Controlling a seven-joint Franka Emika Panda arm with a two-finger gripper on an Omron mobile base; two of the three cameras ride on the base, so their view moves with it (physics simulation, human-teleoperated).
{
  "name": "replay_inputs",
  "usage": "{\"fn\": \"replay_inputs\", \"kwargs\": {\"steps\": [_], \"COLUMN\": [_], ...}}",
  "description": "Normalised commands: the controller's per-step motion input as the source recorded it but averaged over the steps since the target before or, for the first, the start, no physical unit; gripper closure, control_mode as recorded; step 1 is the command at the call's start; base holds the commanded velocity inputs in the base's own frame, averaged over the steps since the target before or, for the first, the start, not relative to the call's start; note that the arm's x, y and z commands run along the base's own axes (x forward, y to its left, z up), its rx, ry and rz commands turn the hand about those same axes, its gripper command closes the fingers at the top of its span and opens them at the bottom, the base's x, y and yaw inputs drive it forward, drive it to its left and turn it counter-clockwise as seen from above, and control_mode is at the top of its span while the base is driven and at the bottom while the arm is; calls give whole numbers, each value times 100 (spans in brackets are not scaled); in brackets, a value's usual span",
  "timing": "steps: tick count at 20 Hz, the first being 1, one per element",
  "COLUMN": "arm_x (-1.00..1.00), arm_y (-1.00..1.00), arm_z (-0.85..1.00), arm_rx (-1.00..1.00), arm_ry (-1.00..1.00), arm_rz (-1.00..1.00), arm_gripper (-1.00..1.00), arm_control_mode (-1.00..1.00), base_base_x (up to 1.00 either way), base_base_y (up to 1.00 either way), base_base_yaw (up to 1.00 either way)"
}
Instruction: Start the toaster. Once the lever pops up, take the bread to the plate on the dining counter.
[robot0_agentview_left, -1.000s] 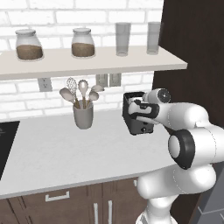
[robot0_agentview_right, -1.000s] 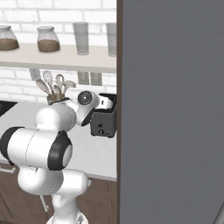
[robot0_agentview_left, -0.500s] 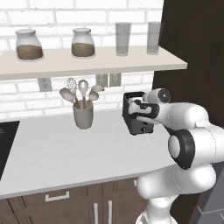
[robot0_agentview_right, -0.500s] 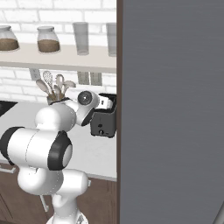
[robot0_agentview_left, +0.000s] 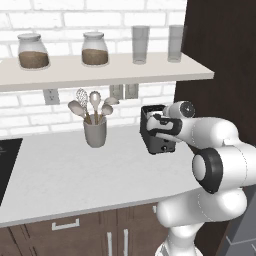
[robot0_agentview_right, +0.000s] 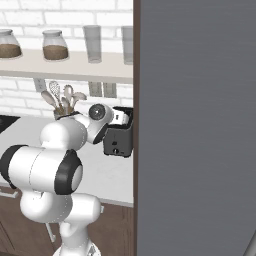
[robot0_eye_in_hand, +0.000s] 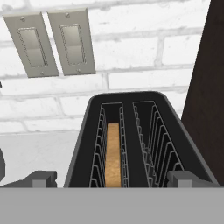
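Two ribbed wire slots in boxy black toaster (robot0_eye_in_hand: 140, 144); flat golden bread (robot0_eye_in_hand: 113, 154) in left slot; fingers (robot0_eye_in_hand: 113, 179) spread wide.

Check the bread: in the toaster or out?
In. The bread stands on edge, sunk in the left slot of the toaster, top edge below the rim; the right slot is empty.

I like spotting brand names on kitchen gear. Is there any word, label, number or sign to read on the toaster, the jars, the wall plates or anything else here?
None: no readable text in any view.
toaster: plain dark body, no brand; the knob on its front is unmarked.
jars: no labels.
wall plates: blank.
utensil cup: plain.
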Motion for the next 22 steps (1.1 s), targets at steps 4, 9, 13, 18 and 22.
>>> {"fn": "replay_inputs", "kwargs": {"steps": [4, 9, 13, 18, 22], "arm_x": [0, 0, 0, 0, 0], "arm_y": [0, 0, 0, 0, 0], "arm_z": [0, 0, 0, 0, 0], "arm_rx": [0, 0, 0, 0, 0], "arm_ry": [0, 0, 0, 0, 0], "arm_rz": [0, 0, 0, 0, 0], "arm_gripper": [-100, -100, -100, -100, -100], "arm_control_mode": [-100, -100, -100, -100, -100], "base_base_x": [0, 0, 0, 0, 0], "base_base_y": [0, 0, 0, 0, 0], "base_base_yaw": [0, 0, 0, 0, 0]}}
